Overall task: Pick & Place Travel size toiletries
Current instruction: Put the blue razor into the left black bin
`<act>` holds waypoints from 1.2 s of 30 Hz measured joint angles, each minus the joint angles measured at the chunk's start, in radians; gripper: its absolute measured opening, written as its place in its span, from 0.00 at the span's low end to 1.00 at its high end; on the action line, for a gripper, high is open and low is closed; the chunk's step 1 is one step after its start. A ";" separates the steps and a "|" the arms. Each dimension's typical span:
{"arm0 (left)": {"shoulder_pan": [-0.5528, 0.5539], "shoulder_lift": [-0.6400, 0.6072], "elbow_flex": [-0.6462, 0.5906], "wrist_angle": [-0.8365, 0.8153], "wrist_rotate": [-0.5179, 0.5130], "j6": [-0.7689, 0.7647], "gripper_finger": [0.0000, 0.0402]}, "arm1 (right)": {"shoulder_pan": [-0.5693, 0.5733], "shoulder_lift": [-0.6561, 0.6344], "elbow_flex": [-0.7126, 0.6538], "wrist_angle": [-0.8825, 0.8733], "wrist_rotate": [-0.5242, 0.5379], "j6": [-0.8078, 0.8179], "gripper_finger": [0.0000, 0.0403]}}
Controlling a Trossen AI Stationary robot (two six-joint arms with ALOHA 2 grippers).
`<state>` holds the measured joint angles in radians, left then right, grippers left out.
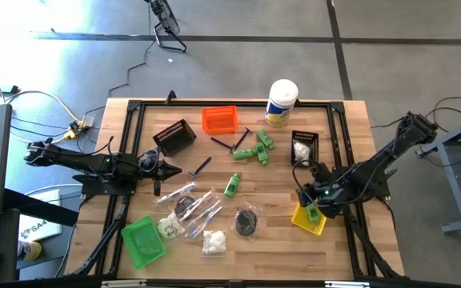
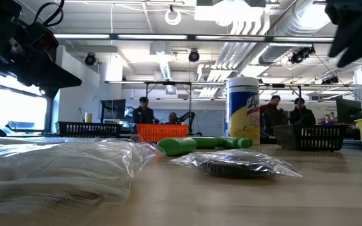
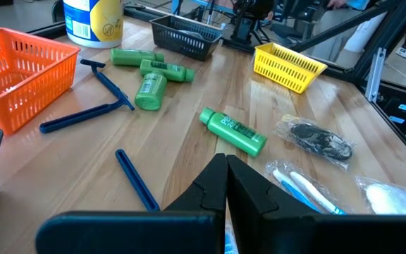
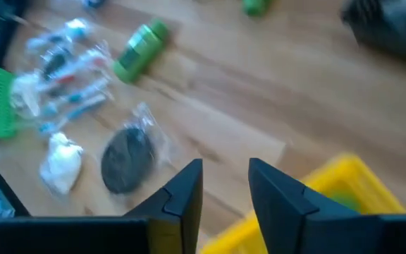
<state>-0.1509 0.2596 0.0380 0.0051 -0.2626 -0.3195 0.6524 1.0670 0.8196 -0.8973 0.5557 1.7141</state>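
Observation:
Travel size toiletries lie spread over the wooden table: a green bottle (image 1: 232, 185), more green bottles (image 1: 254, 148), blue razors (image 1: 201, 166), clear packets (image 1: 194, 206), a bag of white puffs (image 1: 213, 242) and a dark round bundle (image 1: 247, 221). One green bottle (image 1: 314, 213) lies in the yellow bin (image 1: 320, 225). My right gripper (image 4: 225, 173) hovers just above that bin's far left corner, tilted down, open with nothing between its fingers. My left gripper (image 3: 225, 166) is shut and holds nothing, low over the table's left side (image 1: 170, 170).
An orange bin (image 1: 219, 119), a black bin (image 1: 174, 137) and a white canister (image 1: 281, 102) stand at the back. A second black bin (image 1: 303, 146) holds a white bag. A green bin (image 1: 143, 240) sits near the front left. People stand in the room beyond (image 2: 144, 112).

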 joint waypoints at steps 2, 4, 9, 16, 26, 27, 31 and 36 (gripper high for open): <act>0.000 0.000 0.000 0.000 0.000 0.000 0.01 | -0.031 0.001 0.000 0.057 0.016 -0.092 0.25; 0.000 0.000 0.000 0.000 0.000 0.000 0.01 | -0.069 0.008 0.000 0.133 0.021 -0.200 0.24; 0.000 0.000 0.000 -0.001 0.000 0.000 0.01 | -0.155 0.020 0.000 0.313 0.016 -0.483 0.22; 0.000 0.000 0.000 -0.005 0.000 0.000 0.01 | -0.284 0.020 0.000 0.414 -0.060 -0.755 0.21; 0.000 0.000 0.000 -0.002 0.000 -0.010 0.01 | -0.432 0.020 0.000 0.516 -0.146 -0.991 0.21; 0.000 0.000 0.000 -0.002 0.000 -0.010 0.01 | -0.443 0.020 0.000 0.538 -0.146 -1.019 0.21; 0.000 0.000 0.000 -0.001 0.000 -0.029 0.01 | -0.483 0.020 0.000 0.624 -0.144 -1.098 0.21; 0.000 0.000 0.000 -0.001 0.000 -0.030 0.01 | -0.525 0.020 0.000 0.714 -0.144 -1.118 0.21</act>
<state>-0.1511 0.2596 0.0383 0.0044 -0.2626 -0.3492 0.1273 1.0874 0.8196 -0.1828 0.4116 0.5965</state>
